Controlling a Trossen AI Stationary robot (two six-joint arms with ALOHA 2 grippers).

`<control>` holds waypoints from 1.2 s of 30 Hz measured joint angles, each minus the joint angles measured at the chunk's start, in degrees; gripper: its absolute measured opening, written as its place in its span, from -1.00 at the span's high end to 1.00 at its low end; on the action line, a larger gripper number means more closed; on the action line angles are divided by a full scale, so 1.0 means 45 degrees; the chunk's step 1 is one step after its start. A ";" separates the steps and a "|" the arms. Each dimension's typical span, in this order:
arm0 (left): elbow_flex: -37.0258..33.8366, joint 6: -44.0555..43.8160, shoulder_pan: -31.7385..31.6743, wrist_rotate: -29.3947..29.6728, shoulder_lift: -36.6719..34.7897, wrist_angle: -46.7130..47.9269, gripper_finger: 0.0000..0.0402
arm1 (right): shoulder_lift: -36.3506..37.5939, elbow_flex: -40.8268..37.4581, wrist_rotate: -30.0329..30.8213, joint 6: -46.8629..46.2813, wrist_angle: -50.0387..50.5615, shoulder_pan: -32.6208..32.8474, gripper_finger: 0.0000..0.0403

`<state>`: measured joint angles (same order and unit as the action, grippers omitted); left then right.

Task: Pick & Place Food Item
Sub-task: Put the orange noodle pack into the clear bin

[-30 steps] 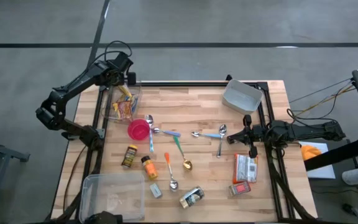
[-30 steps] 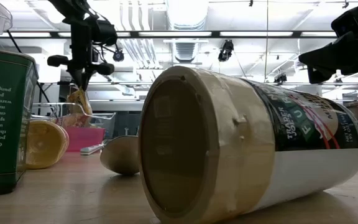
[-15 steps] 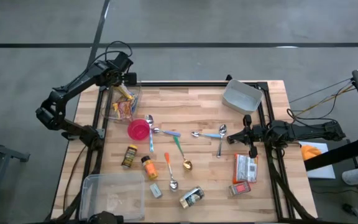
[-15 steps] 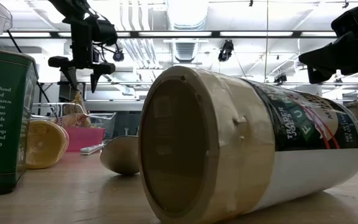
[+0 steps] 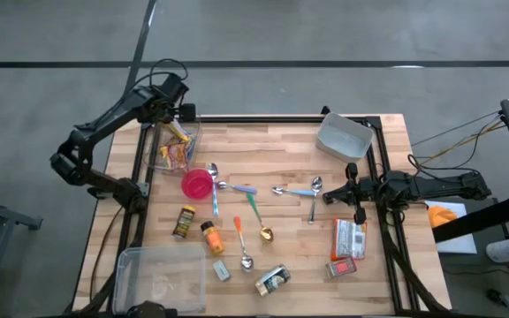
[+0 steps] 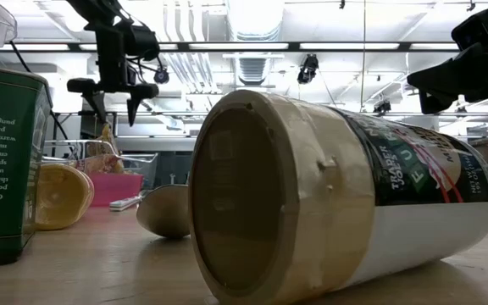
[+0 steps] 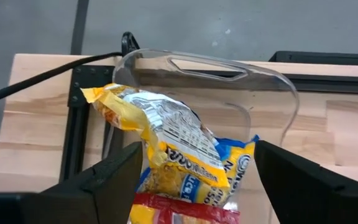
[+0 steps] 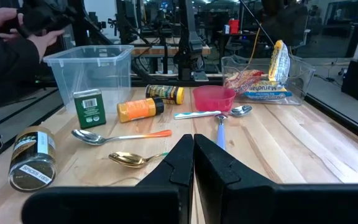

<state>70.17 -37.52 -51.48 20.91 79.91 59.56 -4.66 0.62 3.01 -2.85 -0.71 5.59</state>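
A yellow snack packet (image 7: 166, 143) lies in the clear bin (image 7: 210, 62) at the table's far left, resting on a blue-and-yellow noodle packet (image 7: 238, 165) and a red one. Its crumpled top end pokes above the rim (image 6: 104, 140). My left gripper (image 6: 113, 108) hangs open just above the bin (image 5: 173, 146), its fingers apart on either side over the packet and touching nothing. My right gripper (image 8: 193, 149) is shut and empty, held level at the table's right side (image 5: 330, 196).
On the table are a pink bowl (image 5: 196, 184), several spoons (image 5: 312, 190), spice jars (image 5: 210, 237), a lying jar (image 5: 273, 280) and an orange-and-white packet (image 5: 347, 238). An empty clear bin (image 5: 160, 278) stands near left, an empty grey one far right.
My left gripper has opened above the bin and let go of the yellow packet. The packet has dropped from between the fingers and settled onto the other packets in the bin. The gripper has stayed in place.
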 joint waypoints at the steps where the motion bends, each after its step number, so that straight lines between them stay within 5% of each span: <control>1: 0.0000 0.0003 0.0000 -0.0096 -0.0086 0.0000 -0.55 | 0.0004 0.0000 0.0000 0.0000 0.0000 0.0004 0.95; 12: 0.0015 0.1031 0.0022 -0.2211 -0.1861 -0.1186 -0.55 | 0.0004 0.0000 0.0000 0.0004 0.0005 0.0000 0.95; 19: -0.0007 0.2588 0.0194 -0.4971 -0.2651 -0.3079 -0.55 | 0.0004 0.0000 0.0000 0.0001 0.0000 0.0004 0.95; 31: -0.0029 0.7300 0.1489 -1.1719 -0.2752 -0.7322 -0.55 | 0.0004 0.0000 0.0000 0.0004 0.0000 0.0002 0.95; 36: -0.0039 0.8778 0.2516 -1.2868 -0.2747 -0.8200 -0.55 | 0.0004 0.0000 0.0000 0.0002 0.0003 0.0002 0.95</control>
<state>70.00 1.98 -40.16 -37.00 67.55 22.66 -4.64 0.62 3.01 -2.84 -0.69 5.60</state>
